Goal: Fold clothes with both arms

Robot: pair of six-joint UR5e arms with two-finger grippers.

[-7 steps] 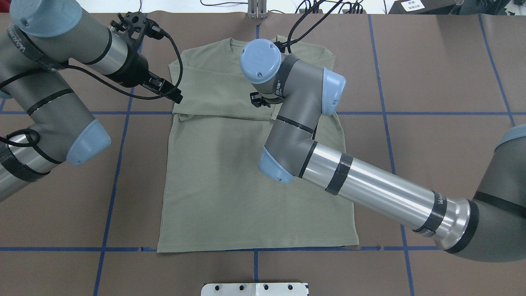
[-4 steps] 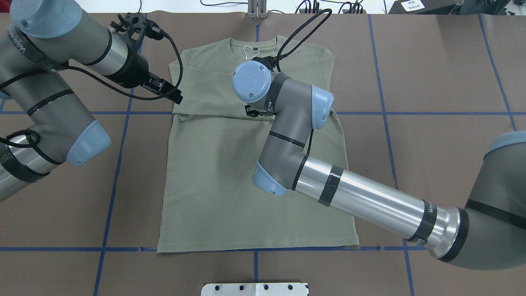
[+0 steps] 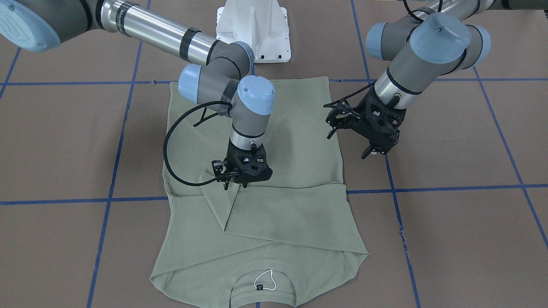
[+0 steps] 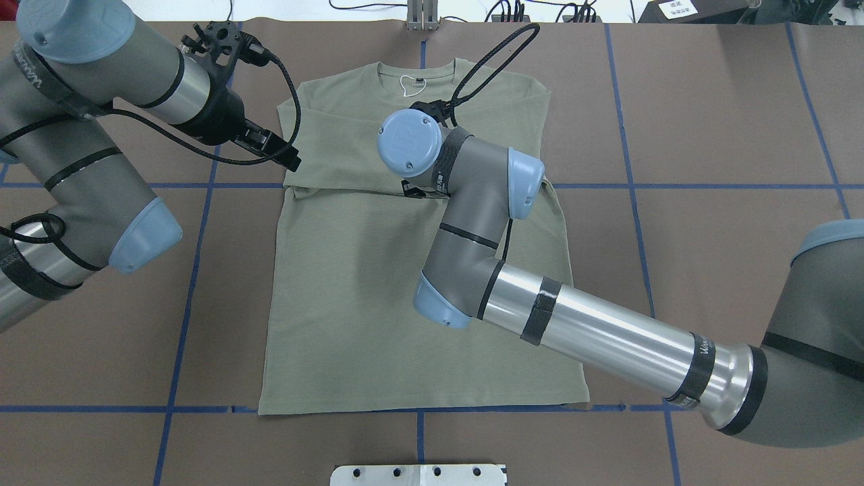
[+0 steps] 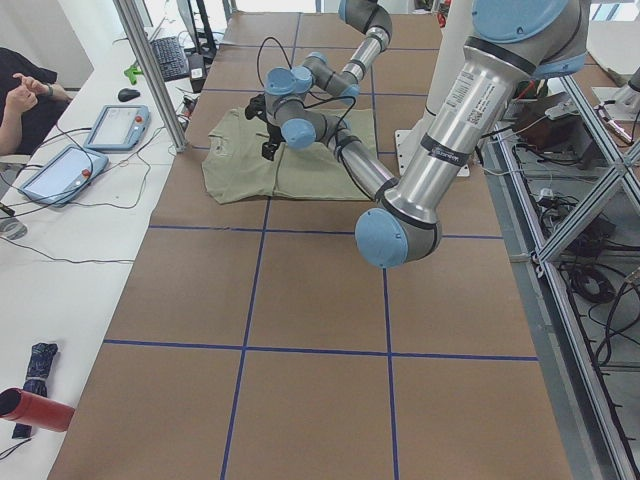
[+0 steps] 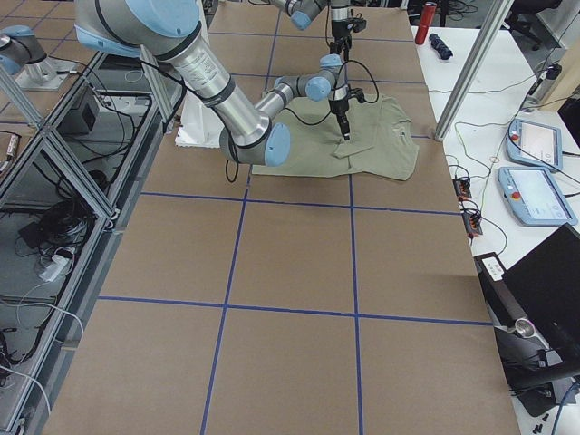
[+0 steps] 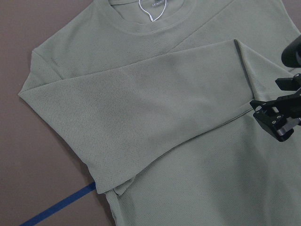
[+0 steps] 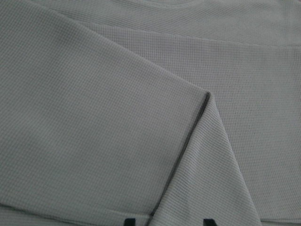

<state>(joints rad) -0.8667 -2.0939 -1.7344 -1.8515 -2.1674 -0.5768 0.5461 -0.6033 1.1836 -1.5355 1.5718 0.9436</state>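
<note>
– Across the table [image 4: 709,121]: brown paper cover with a blue tape grid. A white side bench [image 5: 60,240] at one end carries tablets [image 5: 115,125] and cables, and a person's hand [image 5: 20,90] shows at its edge. A white pedestal [image 3: 252,30] stands at the robot's side.

– Shirt?

– The shirt [image 4: 351,304] lies flat at mid-table. Its long axis runs straight away from the robot, with the hem nearest the pedestal and the neckline [image 4: 415,67] at the far end. The neck tag [image 3: 265,281] with its white loop is showing. The sleeves are folded in across the chest, the left sleeve [image 7: 141,108] lying crosswise.

– Arms?

– The right arm [image 4: 594,331] reaches over the shirt body with its wrist tilted. The right gripper [image 3: 233,182] slants down at the sleeve cuff. Its jaws are parted and nothing is pinched; whether it touches the cloth cannot be told. The left arm [image 4: 81,169] is bent. The left gripper [image 3: 347,145] is tilted, just beside the shirt's left edge at the sleeve fold, fingers spread and empty.
</note>
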